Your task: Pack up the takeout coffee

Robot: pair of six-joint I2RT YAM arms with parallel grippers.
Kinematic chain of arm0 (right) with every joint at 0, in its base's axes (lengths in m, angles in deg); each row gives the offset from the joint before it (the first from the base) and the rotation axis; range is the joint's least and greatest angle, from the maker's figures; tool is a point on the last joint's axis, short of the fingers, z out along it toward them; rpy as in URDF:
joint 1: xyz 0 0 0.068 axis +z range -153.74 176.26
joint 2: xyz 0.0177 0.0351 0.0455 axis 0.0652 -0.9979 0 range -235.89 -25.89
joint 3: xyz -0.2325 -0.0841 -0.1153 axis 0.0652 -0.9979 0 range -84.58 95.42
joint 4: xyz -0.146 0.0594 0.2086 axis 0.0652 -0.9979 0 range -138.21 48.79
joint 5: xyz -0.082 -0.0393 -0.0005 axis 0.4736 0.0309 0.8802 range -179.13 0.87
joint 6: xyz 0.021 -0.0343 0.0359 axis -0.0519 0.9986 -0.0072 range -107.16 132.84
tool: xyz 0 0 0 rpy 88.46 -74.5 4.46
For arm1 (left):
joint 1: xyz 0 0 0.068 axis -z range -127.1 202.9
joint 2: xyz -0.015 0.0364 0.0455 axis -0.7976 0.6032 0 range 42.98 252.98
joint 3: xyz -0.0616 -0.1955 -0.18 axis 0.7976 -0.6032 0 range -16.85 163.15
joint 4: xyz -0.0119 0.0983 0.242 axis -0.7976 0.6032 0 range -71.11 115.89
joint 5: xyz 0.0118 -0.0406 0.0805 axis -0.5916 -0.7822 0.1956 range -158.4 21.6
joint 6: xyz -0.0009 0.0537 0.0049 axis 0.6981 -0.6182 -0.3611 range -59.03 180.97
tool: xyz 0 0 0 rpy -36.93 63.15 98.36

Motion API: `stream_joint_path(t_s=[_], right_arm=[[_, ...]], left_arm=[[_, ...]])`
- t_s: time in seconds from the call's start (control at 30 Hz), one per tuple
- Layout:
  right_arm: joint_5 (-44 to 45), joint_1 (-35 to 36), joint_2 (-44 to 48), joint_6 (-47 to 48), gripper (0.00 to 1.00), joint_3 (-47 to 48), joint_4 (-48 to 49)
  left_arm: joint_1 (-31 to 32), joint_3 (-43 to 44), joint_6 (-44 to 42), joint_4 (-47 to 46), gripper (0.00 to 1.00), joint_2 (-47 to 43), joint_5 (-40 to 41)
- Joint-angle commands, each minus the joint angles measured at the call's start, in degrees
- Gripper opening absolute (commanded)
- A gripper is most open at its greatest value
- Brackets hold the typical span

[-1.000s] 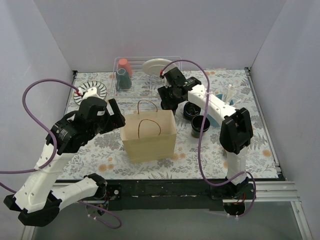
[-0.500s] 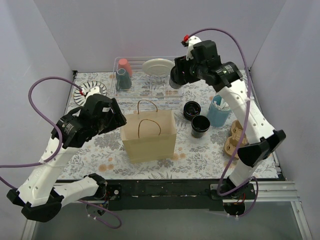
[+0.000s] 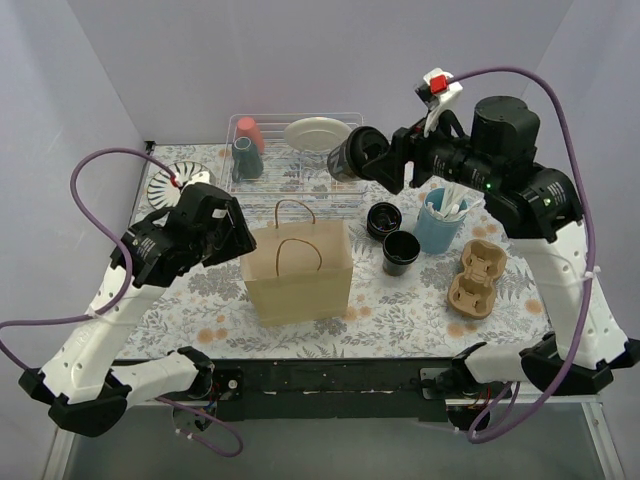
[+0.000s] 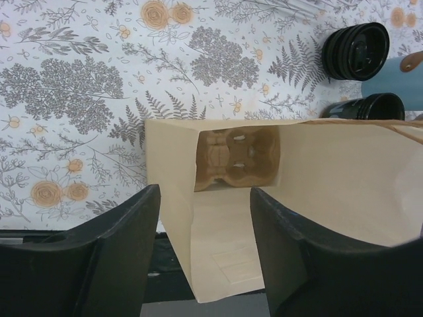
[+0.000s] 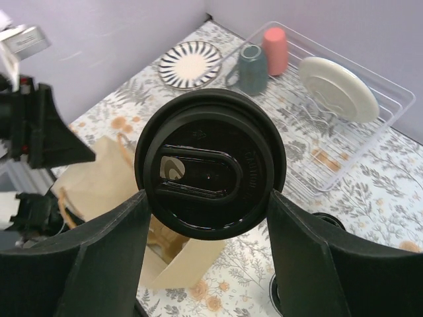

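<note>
My right gripper [image 3: 365,158] is shut on a black takeout cup with a ringed lid [image 3: 346,160] and holds it high above the table, behind the bag. In the right wrist view the lid [image 5: 210,173] fills the gap between my fingers. A second black cup [image 3: 401,251], open, stands right of the brown paper bag [image 3: 300,268], with a stack of black lids behind it. My left gripper [image 3: 228,232] is open at the bag's left rim. Its wrist view looks into the bag [image 4: 317,178], with a cardboard carrier [image 4: 234,157] at the bottom.
A light-blue cup of white sticks [image 3: 441,221] and a cardboard cup carrier [image 3: 477,277] sit at the right. A wire dish rack [image 3: 300,170] at the back holds teal [image 3: 245,160] and red [image 3: 250,132] tumblers and a white plate [image 3: 312,133]. A striped plate [image 3: 170,180] lies back left.
My right arm has risen from low beside the bag's back right to high above the table, carrying the lidded cup. My left gripper has stayed at the bag's left rim.
</note>
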Motion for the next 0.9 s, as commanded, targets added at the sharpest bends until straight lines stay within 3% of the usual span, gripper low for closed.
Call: stream_joint_path(t_s=[0.0,0.23,0.43,0.57,0.7,0.83,0.87], right_arm=[[-10.8,0.3,4.9,1.8,0.54,-5.7,3.8],[-19.3,1.0,9.5,3.5,0.53,-13.6,0.1],[-19.4,2.8,11.1,3.3,0.52,-19.7,2.9],[-14.8,7.5,10.8,3.6,0.52,-24.0,6.2],[-8.5,14.9,7.3,6.8,0.52,-22.0,4.8],[0.7,19.5,3.6,11.6,0.52,-19.9,3.3],[1.1,20.3,3.1,12.2,0.52,-19.8,3.3]], left_arm=[[0.1,0.2,1.6,0.5,0.54,-3.0,-3.1],[0.1,-3.6,3.0,-0.4,0.43,-6.1,-4.7],[0.2,-6.0,1.7,-1.2,0.43,-5.7,-5.3],[0.1,-6.9,0.4,-3.4,0.42,-4.9,-5.8],[0.2,-7.5,-2.2,-6.8,0.17,-4.1,-7.1],[0.1,-9.1,-7.5,-14.0,0.00,-6.4,-10.2],[0.2,-9.5,-8.8,-17.1,0.00,-7.1,-11.2]])
